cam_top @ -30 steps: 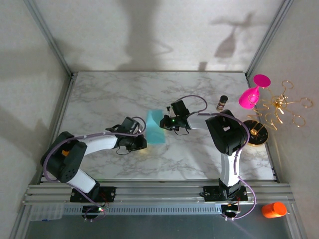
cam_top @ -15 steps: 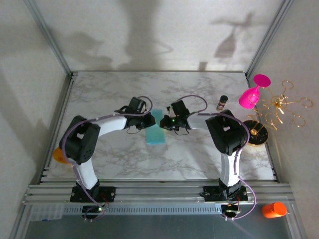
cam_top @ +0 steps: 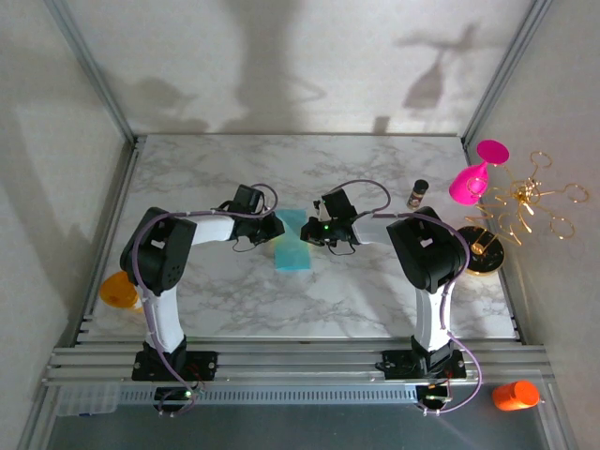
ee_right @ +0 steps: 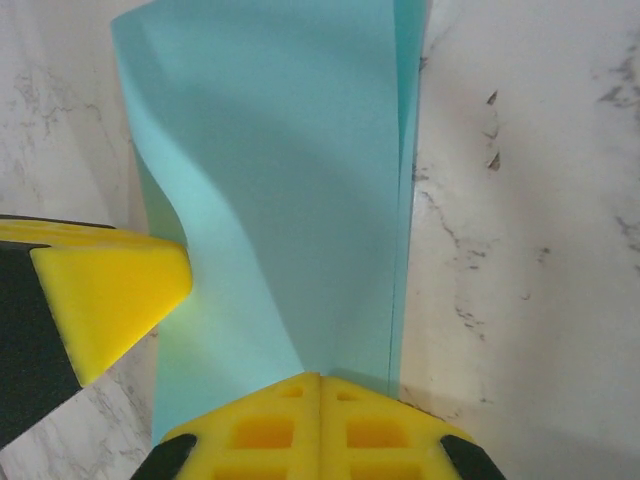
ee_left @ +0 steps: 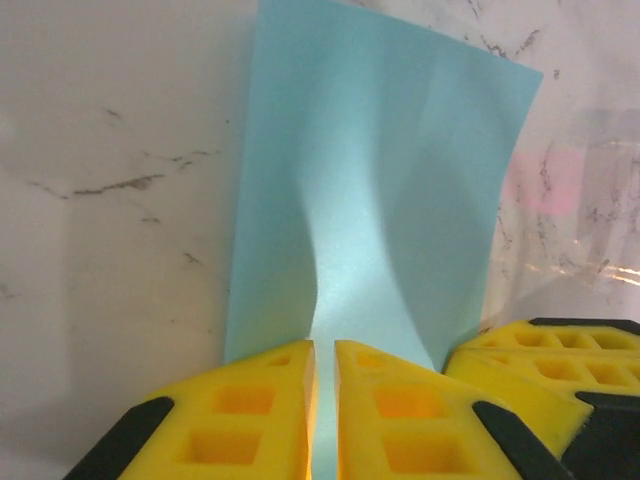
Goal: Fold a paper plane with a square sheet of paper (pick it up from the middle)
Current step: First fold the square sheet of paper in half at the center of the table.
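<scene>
Both arms are in on the square sheet of paper (cam_top: pixel 294 246). It lies on the marble table (cam_top: pixel 375 291), well apart from the pink goblet (cam_top: pixel 472 181), over toward the left arm's side of it. The right gripper (ee_right: pixel 320 378) has the edge nearer the goblet. Its jaws are pressed tight together, nipping the teal paper, and two layers show along one side there. The left gripper (ee_left: pixel 324 345) is at the edge farther from the goblet, its yellow fingers (ee_left: pixel 250 400) a sliver apart with the paper showing through the slit. Between the two grippers the sheet buckles in a soft wave. Just beside the goblet a small dark bottle (cam_top: pixel 417 193) stands upright, apart from the paper.
</scene>
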Controlling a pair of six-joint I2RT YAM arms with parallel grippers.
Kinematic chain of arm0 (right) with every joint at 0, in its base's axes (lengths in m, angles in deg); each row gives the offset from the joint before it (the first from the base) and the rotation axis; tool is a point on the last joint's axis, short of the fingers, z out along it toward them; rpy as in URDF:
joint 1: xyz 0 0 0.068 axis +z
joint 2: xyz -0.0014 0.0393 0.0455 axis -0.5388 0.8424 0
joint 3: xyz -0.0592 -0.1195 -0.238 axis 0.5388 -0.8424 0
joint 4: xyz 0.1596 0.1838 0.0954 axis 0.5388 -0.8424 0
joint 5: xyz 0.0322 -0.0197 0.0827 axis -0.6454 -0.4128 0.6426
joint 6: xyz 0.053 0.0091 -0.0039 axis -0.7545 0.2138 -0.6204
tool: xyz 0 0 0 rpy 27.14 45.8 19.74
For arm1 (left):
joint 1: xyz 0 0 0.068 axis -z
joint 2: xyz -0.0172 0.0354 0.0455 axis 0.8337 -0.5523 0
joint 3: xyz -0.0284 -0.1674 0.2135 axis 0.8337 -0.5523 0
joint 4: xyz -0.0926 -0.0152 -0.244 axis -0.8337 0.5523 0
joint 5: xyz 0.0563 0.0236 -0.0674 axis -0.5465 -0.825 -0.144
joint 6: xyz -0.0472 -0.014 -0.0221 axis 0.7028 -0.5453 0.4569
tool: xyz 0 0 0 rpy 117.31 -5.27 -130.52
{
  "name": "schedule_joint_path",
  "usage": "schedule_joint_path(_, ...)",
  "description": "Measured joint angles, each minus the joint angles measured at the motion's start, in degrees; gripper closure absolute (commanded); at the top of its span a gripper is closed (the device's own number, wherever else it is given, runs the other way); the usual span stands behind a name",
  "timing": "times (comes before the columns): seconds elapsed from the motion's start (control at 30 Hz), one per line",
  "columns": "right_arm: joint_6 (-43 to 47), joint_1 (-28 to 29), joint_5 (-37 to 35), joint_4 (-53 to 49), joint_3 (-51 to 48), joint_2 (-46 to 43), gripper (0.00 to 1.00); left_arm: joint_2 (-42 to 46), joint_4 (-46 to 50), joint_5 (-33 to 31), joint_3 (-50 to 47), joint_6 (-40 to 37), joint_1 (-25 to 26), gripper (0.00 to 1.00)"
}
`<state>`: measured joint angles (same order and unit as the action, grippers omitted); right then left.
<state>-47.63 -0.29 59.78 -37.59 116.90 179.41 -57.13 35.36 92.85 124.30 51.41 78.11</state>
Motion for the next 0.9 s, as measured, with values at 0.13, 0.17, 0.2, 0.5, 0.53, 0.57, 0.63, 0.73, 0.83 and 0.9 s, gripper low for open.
schedule_joint_path(0.13,0.17,0.00,-0.07,0.59,-0.37,-0.17,0.99,0.48,0.83,0.37,-0.13,-1.09,-1.86,0.85)
schedule_joint_path(0.17,0.22,0.00,-0.11,0.74,-0.44,-0.22,0.99,0.79,1.53,0.04,-0.13,-1.53,-2.62,0.85)
schedule_joint_path(0.2,0.24,0.00,-0.13,0.76,-0.48,-0.22,0.99,1.18,2.14,-0.44,-0.13,-1.77,-3.34,0.84)
schedule_joint_path(0.5,0.63,0.00,-0.17,0.70,-0.42,-0.26,0.99,6.25,-0.02,0.04,-0.11,0.07,-2.95,0.84)
schedule_joint_path(0.53,0.63,0.00,-0.17,0.70,-0.42,-0.24,0.99,6.25,-0.87,0.35,-0.11,0.46,-1.97,0.84)
schedule_joint_path(0.57,0.63,0.00,-0.17,0.70,-0.42,-0.24,0.99,6.08,-1.33,0.59,-0.09,0.96,-1.05,0.84)
schedule_joint_path(0.63,0.66,0.00,-0.15,0.72,-0.42,-0.22,0.99,5.14,-1.86,1.14,0.52,1.62,0.37,0.84)
schedule_joint_path(0.73,0.70,0.00,-0.15,0.72,-0.42,-0.22,0.99,1.97,-2.80,1.42,2.43,2.27,1.55,0.84)
schedule_joint_path(0.83,0.92,0.00,-0.15,0.70,-0.42,-0.22,0.99,-0.50,-3.06,1.33,3.13,2.86,1.40,0.84)
schedule_joint_path(0.9,1.03,0.00,-0.15,0.70,-0.44,-0.22,0.99,-2.03,-2.97,1.03,3.61,2.89,1.14,0.84)
